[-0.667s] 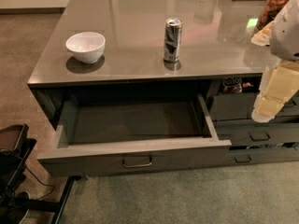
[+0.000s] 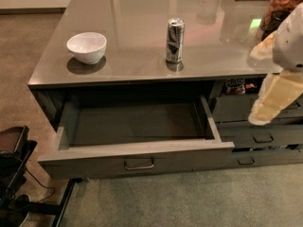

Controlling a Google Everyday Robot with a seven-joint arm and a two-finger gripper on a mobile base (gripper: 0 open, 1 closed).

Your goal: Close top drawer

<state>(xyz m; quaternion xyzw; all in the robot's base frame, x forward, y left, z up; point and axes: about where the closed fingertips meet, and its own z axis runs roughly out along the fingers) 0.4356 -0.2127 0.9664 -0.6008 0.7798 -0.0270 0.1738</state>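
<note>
**Closing Top Drawer: Hazards and Positions Noted**

Position of the task item: the top drawer (image 2: 137, 126) stands pulled far out from under the grey countertop (image 2: 142, 13), its shallow box exposed. Its front faces the carpet, with the small loop handle (image 2: 138, 164) centred on it.

Position of the gripper: the gripper (image 2: 272, 103) hangs at the right edge of the camera view, in front of the neighbouring stack of drawers (image 2: 265, 138). It is well above the open box. It is mostly open (though it reads as one pale shape).

Relation: the drawer lies to the left of the gripper in this view. The drawer's right front corner is its nearest part, and the handle is well apart from the gripper. No contact is evident.

Risks, as judged:
- A push landing on the right corner instead of near the handle would likely skew the drawer and bind it on its runners.
- A leftward sweep at the present height would likely pass above the drawer.
- The neighbouring drawers sit directly behind the gripper and could be pushed by mistake.
- A hard slam could jolt the countertop. The can (image 2: 174, 40) (tall and narrow) seems more liable to topple than the bowl (image 2: 86, 47).
</note>
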